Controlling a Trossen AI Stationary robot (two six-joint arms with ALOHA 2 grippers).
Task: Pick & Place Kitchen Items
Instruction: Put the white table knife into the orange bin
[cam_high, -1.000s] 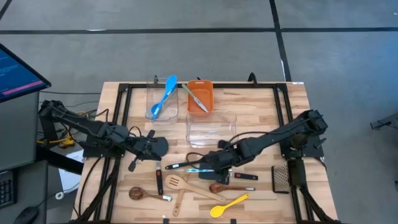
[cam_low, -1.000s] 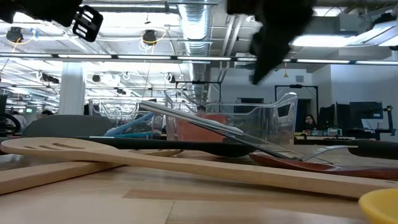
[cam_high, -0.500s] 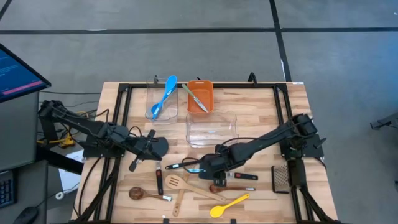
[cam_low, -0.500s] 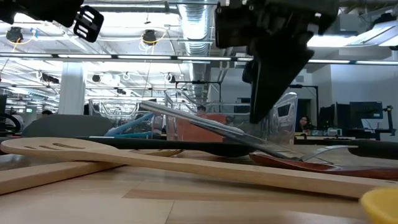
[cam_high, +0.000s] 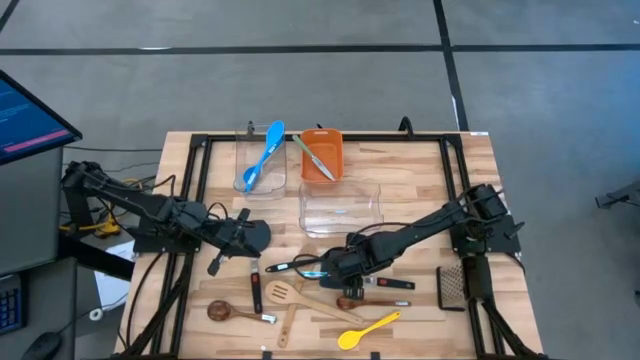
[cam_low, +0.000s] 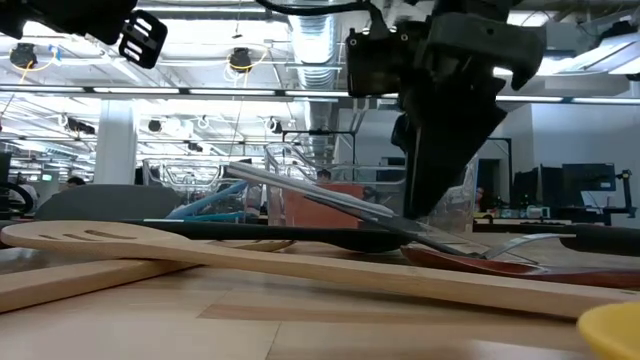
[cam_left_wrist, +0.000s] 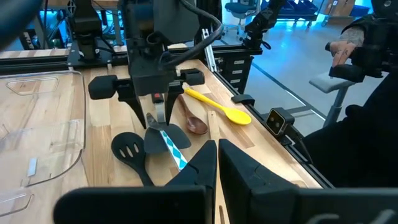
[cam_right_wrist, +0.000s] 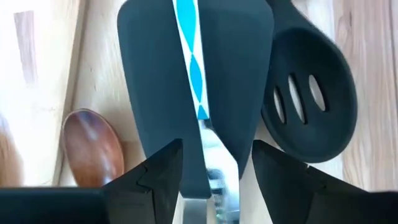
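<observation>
Containers sit along the far half of the counter: a clear tub holding a blue spoon that leans over its rim, an orange bin with a pale utensil lying across it, and a larger clear tub with nothing visible inside. Nearer, the remaining utensils lie scattered — wooden spoons, a slotted wooden spatula, a yellow spoon. The right end effector is low over this pile, fingers apart on either side of a blue-and-white patterned handle lying on a black turner, a black slotted spoon beside it. The left end effector waits at the counter's left — its fingers nearly together, holding nothing.
</observation>
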